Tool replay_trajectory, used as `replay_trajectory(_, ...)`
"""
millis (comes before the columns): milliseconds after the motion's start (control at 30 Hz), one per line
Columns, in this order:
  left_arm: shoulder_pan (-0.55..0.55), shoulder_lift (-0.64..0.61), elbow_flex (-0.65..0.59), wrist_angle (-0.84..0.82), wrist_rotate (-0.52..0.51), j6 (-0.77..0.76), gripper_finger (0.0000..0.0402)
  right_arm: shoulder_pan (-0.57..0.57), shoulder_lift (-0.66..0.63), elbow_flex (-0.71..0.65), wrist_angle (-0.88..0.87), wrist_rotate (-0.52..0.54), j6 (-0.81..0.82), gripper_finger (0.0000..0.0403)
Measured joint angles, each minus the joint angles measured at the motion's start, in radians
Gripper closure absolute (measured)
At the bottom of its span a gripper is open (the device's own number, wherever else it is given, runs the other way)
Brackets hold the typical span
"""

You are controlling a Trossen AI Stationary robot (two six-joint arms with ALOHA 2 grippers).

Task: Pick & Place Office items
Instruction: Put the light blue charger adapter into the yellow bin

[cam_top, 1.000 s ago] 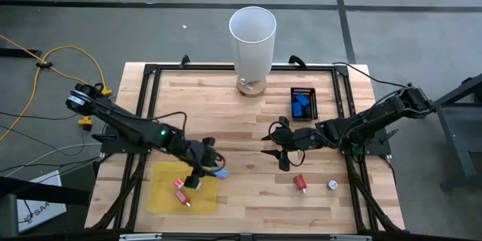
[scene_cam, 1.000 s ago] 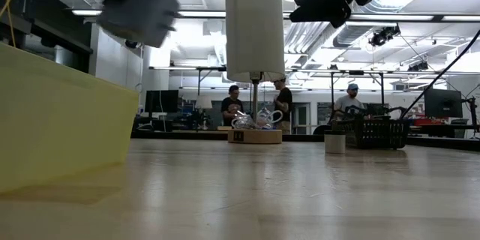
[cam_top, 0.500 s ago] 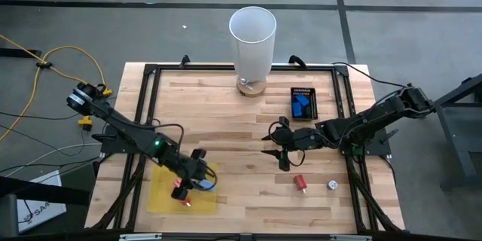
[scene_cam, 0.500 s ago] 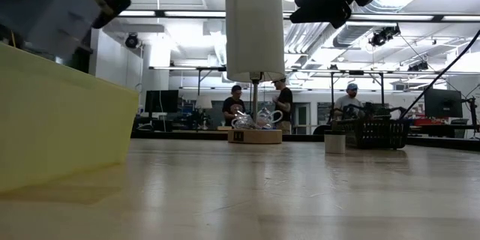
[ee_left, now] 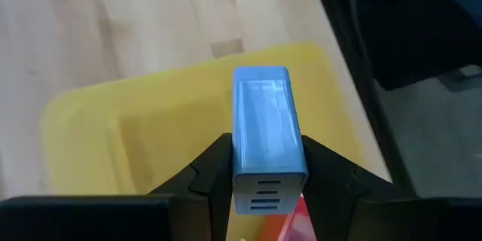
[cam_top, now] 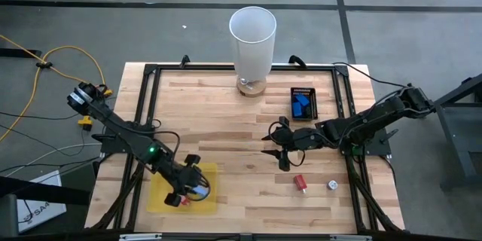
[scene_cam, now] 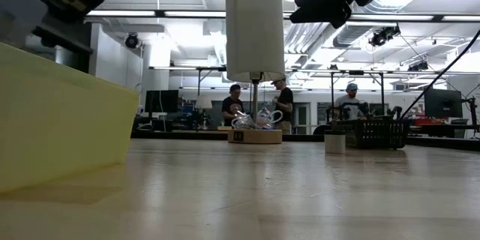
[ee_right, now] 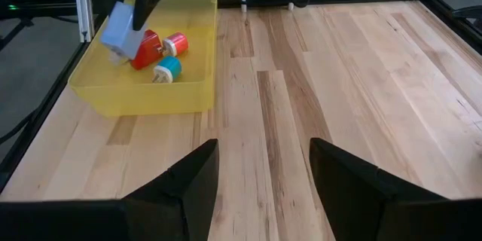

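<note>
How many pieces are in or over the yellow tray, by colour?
Blue: 1, blue block in the left gripper
Red: 2, red block and red cylinder
Teal: 1, teal cylinder
Total: 4

Around my wooden table (cam_top: 248, 113) lies grey concrete floor (cam_top: 113, 22); behind it I see bright ceiling lights (scene_cam: 187, 13), exposed ducts, and three people (scene_cam: 234, 105) at benches

My wooden worktop (cam_top: 226, 113) carries a yellow tray (cam_top: 162, 196) at its front left corner, a tall white cylinder (cam_top: 252, 41) at the back edge, a black tray (cam_top: 311, 104) back right, and a red piece (cam_top: 300, 183) beside a whitish round piece (cam_top: 331, 185) front right.
</note>
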Motion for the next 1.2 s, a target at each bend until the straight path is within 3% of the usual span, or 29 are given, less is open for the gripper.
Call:
replay_trajectory(333, -0.038, 0.057, 0.000, 0.063, -0.100, 0.000, 0.0280, 0.000, 0.000, 0.000, -0.004, 0.000, 0.022, 0.0208)
replay_trajectory(1200, -0.054, 0.098, 0.000, 0.093, -0.121, -0.017, 0.0280, 0.000, 0.000, 0.000, -0.015, 0.000, 0.023, 0.0208)
